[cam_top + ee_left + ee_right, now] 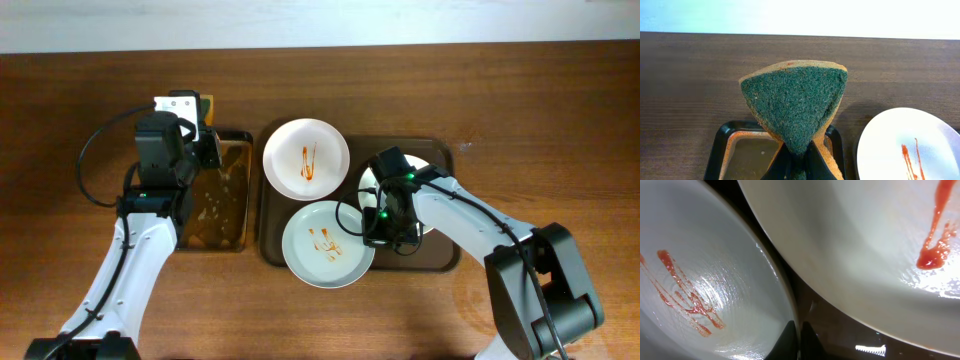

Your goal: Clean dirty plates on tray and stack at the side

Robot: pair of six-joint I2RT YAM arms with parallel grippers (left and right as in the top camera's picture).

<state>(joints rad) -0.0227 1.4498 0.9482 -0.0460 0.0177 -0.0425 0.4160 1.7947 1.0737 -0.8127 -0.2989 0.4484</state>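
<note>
Three white plates lie on the dark brown tray [446, 252]. The far plate [306, 158] and the near, slightly bluish plate [328, 243] both carry orange-red sauce streaks. The third plate [427, 170] is mostly hidden under my right arm. My right gripper [373, 224] is shut on the right rim of the bluish plate; the right wrist view shows its fingers [799, 340] pinching that rim [705, 280], with the third plate [865, 240] beside it. My left gripper [196, 128] is shut on a green-and-yellow sponge [795, 107] above the far end of the black tray.
The narrow black tray [215, 195] with wet residue lies left of the brown tray, and it also shows in the left wrist view [722, 145]. The far plate's edge [905, 145] shows at the right of that view. Bare wooden table [560, 100] surrounds both trays.
</note>
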